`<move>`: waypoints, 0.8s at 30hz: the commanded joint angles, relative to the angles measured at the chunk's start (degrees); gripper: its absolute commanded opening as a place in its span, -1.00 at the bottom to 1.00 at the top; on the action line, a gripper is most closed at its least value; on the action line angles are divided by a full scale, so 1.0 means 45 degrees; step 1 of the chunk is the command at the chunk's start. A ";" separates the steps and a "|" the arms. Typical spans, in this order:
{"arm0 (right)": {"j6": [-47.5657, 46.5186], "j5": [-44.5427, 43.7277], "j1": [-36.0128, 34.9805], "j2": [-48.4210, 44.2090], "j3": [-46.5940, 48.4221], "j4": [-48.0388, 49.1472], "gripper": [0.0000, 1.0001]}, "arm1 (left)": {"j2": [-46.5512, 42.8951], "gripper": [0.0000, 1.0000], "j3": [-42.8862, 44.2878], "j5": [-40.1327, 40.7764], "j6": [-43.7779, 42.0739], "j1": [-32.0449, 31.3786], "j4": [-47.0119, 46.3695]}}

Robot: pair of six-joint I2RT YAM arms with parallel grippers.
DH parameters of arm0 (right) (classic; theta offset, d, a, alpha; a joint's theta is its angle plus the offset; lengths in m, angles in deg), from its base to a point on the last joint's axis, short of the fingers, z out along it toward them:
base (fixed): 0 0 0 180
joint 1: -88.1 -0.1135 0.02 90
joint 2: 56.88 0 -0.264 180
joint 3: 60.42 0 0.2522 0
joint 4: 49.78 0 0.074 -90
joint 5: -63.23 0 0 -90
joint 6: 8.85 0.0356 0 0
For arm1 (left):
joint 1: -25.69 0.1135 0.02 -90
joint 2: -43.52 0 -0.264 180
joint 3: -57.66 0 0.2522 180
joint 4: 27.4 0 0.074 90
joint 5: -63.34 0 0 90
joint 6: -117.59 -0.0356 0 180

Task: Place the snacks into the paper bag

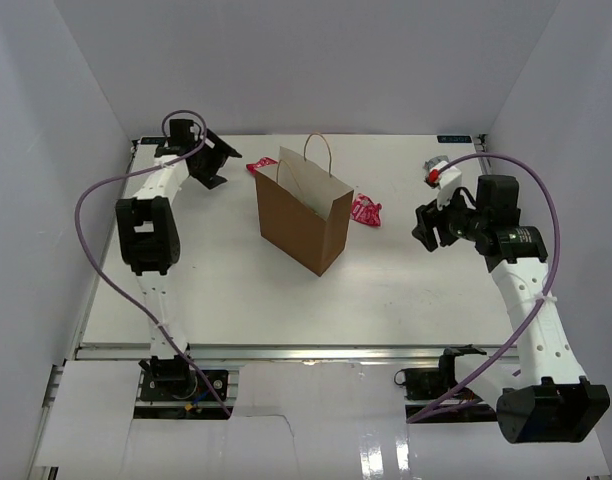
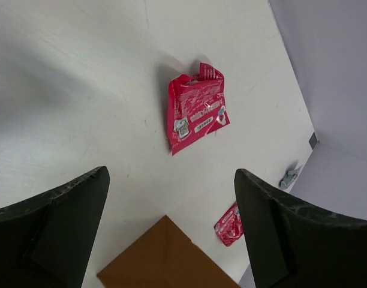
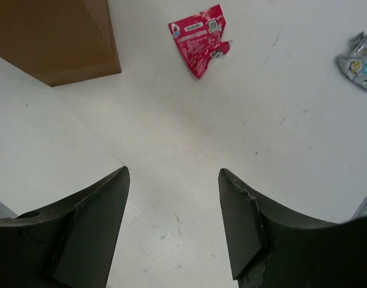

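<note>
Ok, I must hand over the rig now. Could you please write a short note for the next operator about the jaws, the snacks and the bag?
Left gripper: jaws open, empty, above the table near the red packet that lies left of the paper bag.
Right gripper: jaws open, empty, facing the second red packet on the bag's right. A silver packet lies farther right.
Bag: upright mid-table, mouth open. Its inside cannot be seen.
Done: cannot tell whether anything is bagged yet.
Left: at least these three packets on the table must go in.
</note>
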 commanded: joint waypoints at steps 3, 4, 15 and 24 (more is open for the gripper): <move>0.0557 0.1220 0.0909 0.0140 -0.0080 -0.0130 0.35 | 0.1773 0.85 0.2739 0.0594 -0.0581 -0.1055 0.0201; 0.0597 0.1298 0.1355 0.0276 -0.0080 -0.0130 0.35 | 0.2008 0.81 0.2976 0.0731 -0.0639 -0.1152 0.0221; 0.0675 0.1728 0.1886 0.0531 -0.0294 -0.0248 0.36 | 0.3903 0.48 0.4072 0.2568 -0.1147 -0.2091 -0.0228; 0.0831 0.1942 0.2062 0.0219 -0.0470 -0.0306 0.36 | 0.4568 -0.48 0.3975 0.2667 -0.1850 -0.2110 -0.0365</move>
